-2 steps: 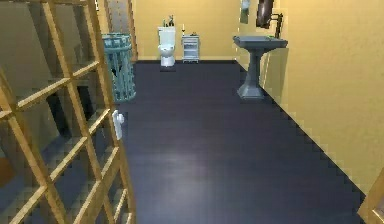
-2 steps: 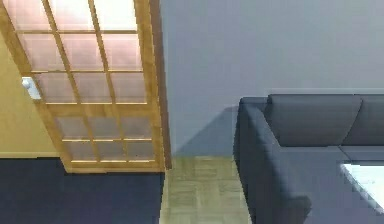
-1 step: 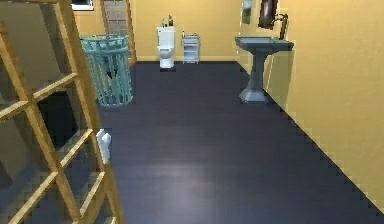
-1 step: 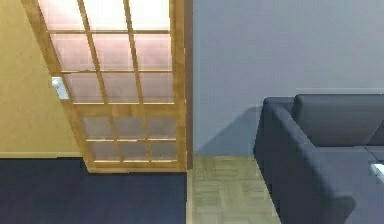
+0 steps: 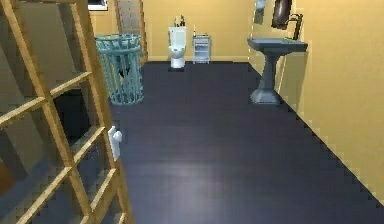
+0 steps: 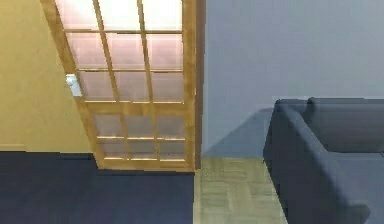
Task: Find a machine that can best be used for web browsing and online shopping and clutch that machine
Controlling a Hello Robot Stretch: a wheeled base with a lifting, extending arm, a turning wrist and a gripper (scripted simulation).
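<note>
A dark floor (image 5: 220, 150) runs ahead between yellow walls (image 5: 340, 90) (a bathroom, by its fittings). In the arm side view a wooden door (image 6: 130, 85) with glass panes stands between a yellow wall and a grey wall (image 6: 290, 50), and a dark sofa (image 6: 330, 150) sits at the right on pale wood flooring. Ahead, a pedestal sink (image 5: 277, 46) stands against the right wall, a teal basket (image 5: 120, 68) at the left and a white toilet (image 5: 178, 45) at the far wall, with a small rack (image 5: 202, 48) just beside it. The door carries a white handle (image 6: 73, 86). I cannot tell the arm's pose, the claw's state or where the machine is.
</note>
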